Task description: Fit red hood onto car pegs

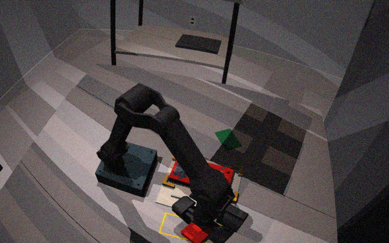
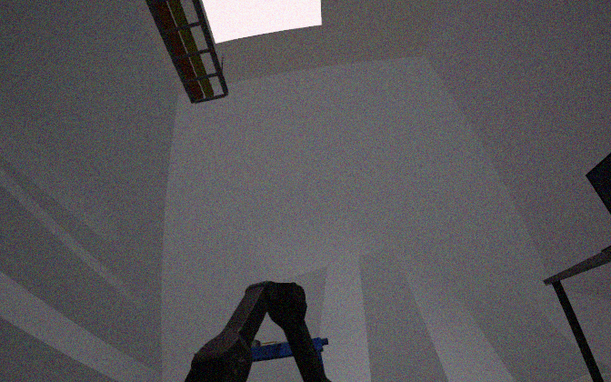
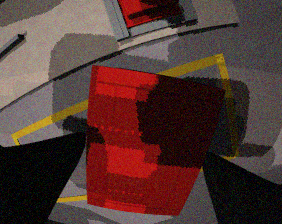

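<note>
The red hood (image 1: 194, 232) (image 3: 122, 160) lies with its flat roof up beside the jig, over a yellow outline (image 1: 161, 223) (image 3: 34, 126). My gripper (image 1: 206, 221) (image 3: 146, 149) is open around the hood, one finger close against each side in the wrist view. Whether the fingers touch it, I cannot tell. The red chassis (image 1: 227, 173) (image 3: 137, 15) sits in the jig (image 1: 169, 183), partly behind the arm. A grey-blue patch shows on its deck. The engine and pegs cannot be made out. The hood's corner holes do not show.
The jig's cream base plate (image 1: 167, 197) (image 3: 22, 75) lies between the arm's dark teal base (image 1: 145, 157) and the gripper. A thin dark bar (image 1: 179, 197) (image 3: 7, 50) shows over the plate. A green patch (image 1: 227, 139) lies beyond the chassis. Heavy shadows cross the scene.
</note>
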Controlling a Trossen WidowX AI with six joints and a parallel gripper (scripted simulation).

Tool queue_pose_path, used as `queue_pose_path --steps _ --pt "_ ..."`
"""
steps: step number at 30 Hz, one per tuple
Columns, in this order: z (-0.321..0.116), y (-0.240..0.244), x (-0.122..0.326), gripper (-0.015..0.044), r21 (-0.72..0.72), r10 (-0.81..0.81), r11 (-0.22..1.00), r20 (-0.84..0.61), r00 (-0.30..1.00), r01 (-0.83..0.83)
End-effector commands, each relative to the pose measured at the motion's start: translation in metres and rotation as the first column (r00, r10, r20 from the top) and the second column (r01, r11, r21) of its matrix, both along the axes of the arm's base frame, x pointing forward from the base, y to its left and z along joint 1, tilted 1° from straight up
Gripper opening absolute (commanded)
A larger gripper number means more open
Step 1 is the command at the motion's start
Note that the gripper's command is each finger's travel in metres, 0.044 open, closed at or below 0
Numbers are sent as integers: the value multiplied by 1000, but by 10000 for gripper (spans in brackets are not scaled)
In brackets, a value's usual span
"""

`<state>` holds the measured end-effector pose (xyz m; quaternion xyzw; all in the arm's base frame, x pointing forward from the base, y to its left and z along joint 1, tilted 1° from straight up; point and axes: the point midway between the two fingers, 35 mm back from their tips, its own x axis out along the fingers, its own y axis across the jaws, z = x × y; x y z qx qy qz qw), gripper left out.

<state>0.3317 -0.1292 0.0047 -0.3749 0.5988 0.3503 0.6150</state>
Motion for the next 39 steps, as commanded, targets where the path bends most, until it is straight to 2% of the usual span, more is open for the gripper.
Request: queue_pose_path --steps 1,10,21,39 --pt "0 0 0 355 0 0 1000 1 1000 0" --pt "0 0 0 295 0 0 1000 1 1000 0" --pt "11 0 -1 6 1 0 1000 -1 1000 0" --pt "56 1 -2 0 1 0 1000 -1 1000 0"
